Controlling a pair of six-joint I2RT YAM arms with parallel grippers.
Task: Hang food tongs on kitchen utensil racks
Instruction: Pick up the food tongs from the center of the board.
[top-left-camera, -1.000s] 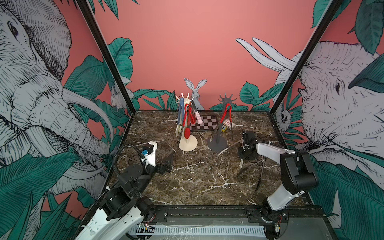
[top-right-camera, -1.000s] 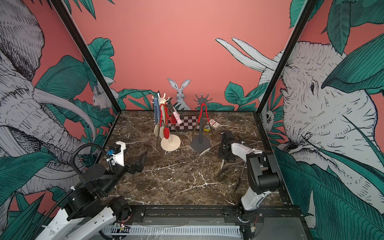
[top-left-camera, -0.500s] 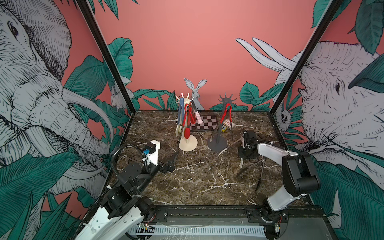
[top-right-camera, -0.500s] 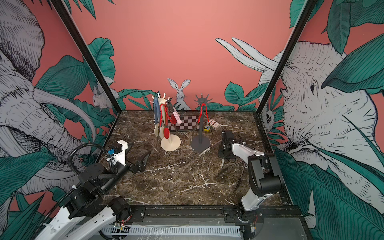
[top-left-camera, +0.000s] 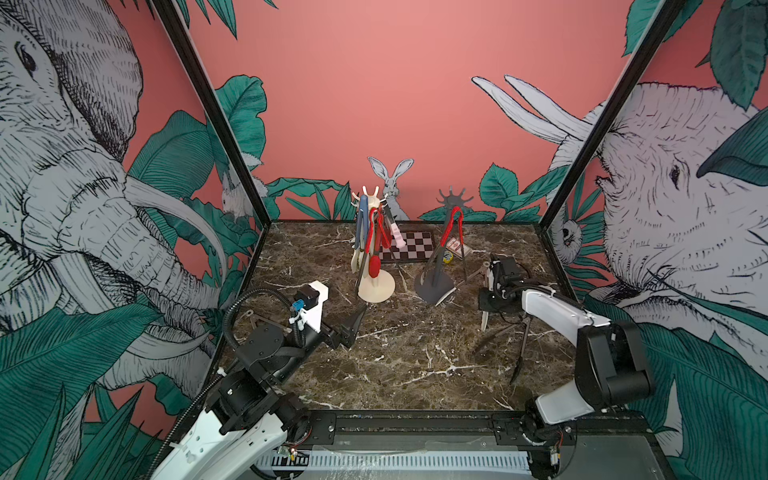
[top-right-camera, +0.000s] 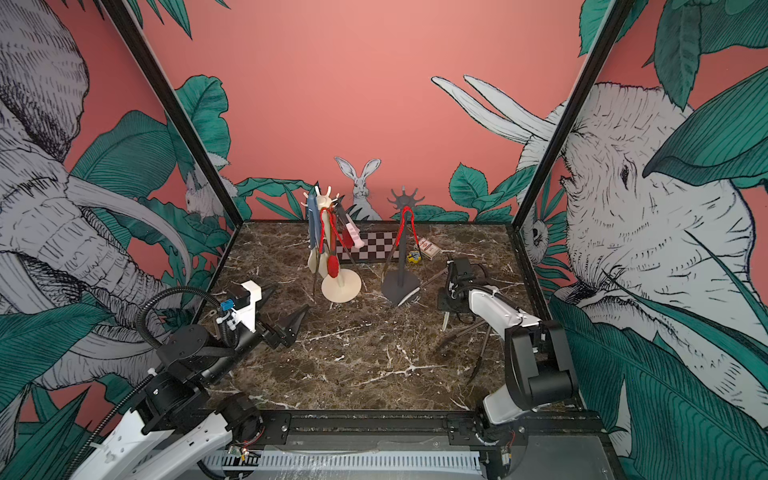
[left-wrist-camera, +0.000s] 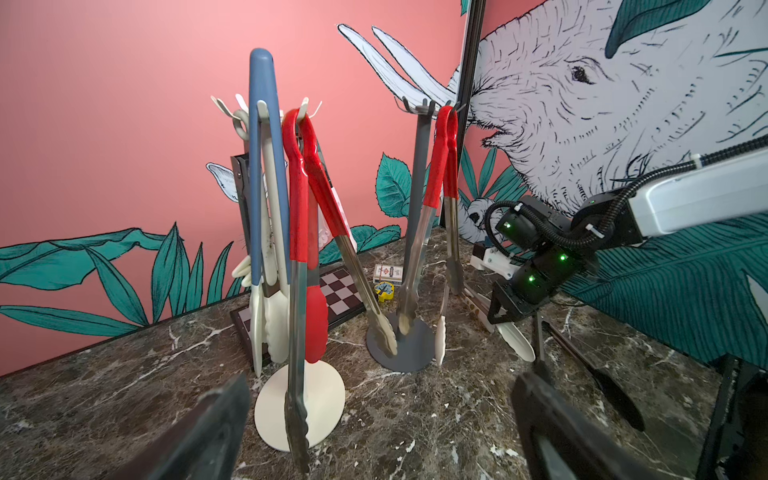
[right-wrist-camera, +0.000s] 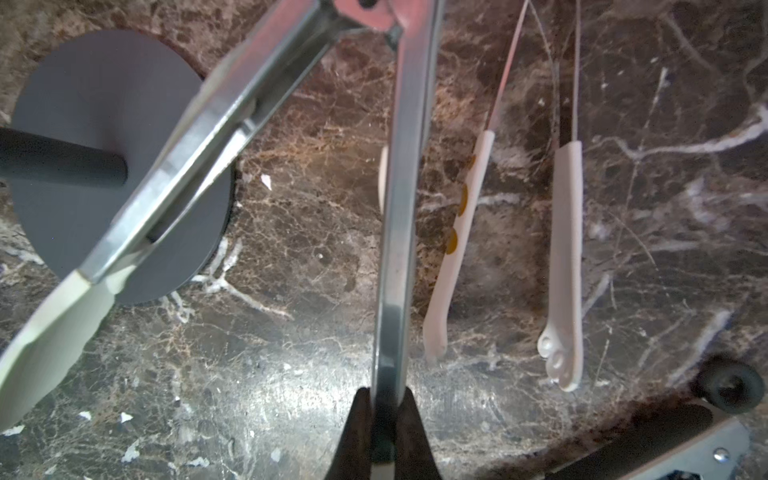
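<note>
- My right gripper is clamped on one arm of the silver, cream-tipped metal tongs, beside the dark grey rack, toward the bench's right edge.
- My left gripper gapes wide, empty, facing the cream-white rack.

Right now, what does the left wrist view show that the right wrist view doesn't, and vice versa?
Only left wrist: the cream-white rack with blue tongs and red tongs hanging, the dark grey rack's hook crown, the checkered board. Only right wrist: the right gripper shut on a metal arm of cream-tipped tongs. Both: that rack's round base, marble tabletop.
</note>
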